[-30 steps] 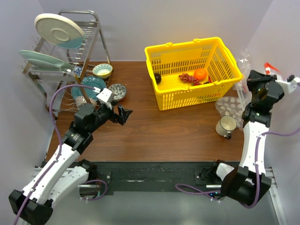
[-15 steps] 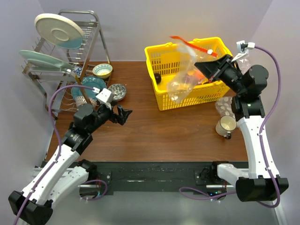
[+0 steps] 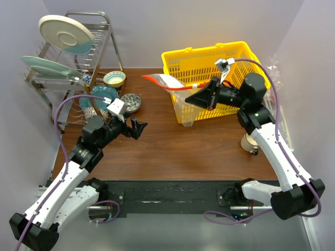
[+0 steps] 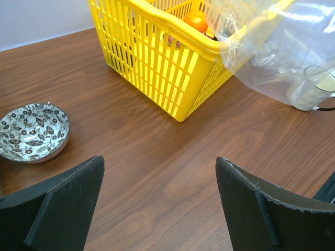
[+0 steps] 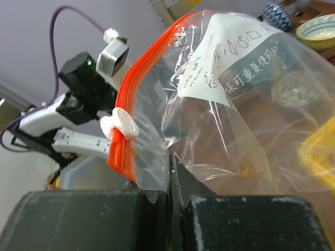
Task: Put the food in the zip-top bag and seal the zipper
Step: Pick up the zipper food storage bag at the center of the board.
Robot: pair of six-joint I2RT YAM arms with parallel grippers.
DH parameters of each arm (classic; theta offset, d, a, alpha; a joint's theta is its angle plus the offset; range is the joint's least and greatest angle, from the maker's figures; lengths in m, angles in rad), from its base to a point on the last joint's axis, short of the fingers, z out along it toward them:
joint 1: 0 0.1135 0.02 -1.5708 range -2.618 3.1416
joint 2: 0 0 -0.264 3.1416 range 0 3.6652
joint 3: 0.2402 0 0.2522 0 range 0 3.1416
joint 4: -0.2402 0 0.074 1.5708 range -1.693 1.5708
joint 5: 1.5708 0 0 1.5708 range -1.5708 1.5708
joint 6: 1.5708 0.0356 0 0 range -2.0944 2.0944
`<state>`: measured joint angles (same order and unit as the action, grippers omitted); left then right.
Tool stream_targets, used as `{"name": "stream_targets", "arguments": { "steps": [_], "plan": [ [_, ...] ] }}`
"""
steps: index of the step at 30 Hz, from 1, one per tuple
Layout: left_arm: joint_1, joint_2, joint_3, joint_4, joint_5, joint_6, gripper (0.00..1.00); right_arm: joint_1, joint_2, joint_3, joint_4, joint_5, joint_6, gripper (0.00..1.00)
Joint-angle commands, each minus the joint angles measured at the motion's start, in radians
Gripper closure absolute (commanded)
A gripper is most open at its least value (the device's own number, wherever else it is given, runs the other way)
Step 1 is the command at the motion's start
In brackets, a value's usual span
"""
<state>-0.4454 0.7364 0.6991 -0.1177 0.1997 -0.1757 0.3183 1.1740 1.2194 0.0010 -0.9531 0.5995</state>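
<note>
My right gripper (image 3: pixel 198 98) (image 5: pixel 171 162) is shut on the clear zip-top bag (image 3: pixel 175 99) (image 5: pixel 246 120) near its zipper. It holds the bag in the air by the front-left corner of the yellow basket (image 3: pixel 236 48). The bag's red-orange zipper (image 3: pixel 167 87) (image 5: pixel 137 89) has a white slider (image 5: pixel 119 126). The bag looks empty. In the left wrist view the bag (image 4: pixel 282 52) hangs over the basket (image 4: pixel 157 63), with the orange (image 4: pixel 197 21) and a bit of the dark red grapes (image 4: pixel 172 40) inside. The other food is hidden. My left gripper (image 3: pixel 137 127) (image 4: pixel 159 209) is open and empty above the table.
A dish rack (image 3: pixel 68 68) with plates stands at the back left, with bowls (image 3: pixel 114 78) beside it and a patterned bowl (image 3: pixel 131 102) (image 4: pixel 32 130) near my left gripper. A mug (image 3: pixel 252 141) (image 4: pixel 314 89) and crinkled packaging (image 3: pixel 273 64) lie to the right of the basket.
My right arm has swung from the far right, over the basket, to its front-left corner, carrying the bag. The left arm has not moved.
</note>
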Motion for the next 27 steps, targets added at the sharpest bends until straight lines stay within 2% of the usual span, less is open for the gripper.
{"name": "stream_targets", "arguments": {
  "steps": [1, 6, 15, 21, 23, 27],
  "plan": [
    [0.007, -0.005, 0.030, 0.043, -0.013, -0.008, 0.09, 0.057, 0.030, 0.002, 0.069, -0.100, -0.063, 1.00],
    [0.007, -0.015, 0.028, 0.039, -0.019, -0.007, 0.09, 0.154, 0.049, 0.031, 0.064, -0.162, -0.200, 1.00],
    [0.007, -0.032, 0.025, 0.038, -0.028, -0.007, 0.08, 0.237, 0.111, 0.068, 0.040, -0.187, -0.300, 1.00],
    [0.007, -0.042, 0.027, 0.044, -0.048, -0.008, 0.08, 0.309, 0.194, 0.141, 0.067, 0.064, -0.241, 1.00],
    [0.007, -0.048, 0.027, 0.041, -0.063, -0.008, 0.08, 0.321, 0.216, 0.157, 0.067, 0.204, -0.225, 1.00],
    [0.007, -0.068, 0.019, 0.038, -0.103, -0.008, 0.07, 0.337, 0.219, 0.102, 0.128, 0.381, -0.129, 1.00]
  ]
}}
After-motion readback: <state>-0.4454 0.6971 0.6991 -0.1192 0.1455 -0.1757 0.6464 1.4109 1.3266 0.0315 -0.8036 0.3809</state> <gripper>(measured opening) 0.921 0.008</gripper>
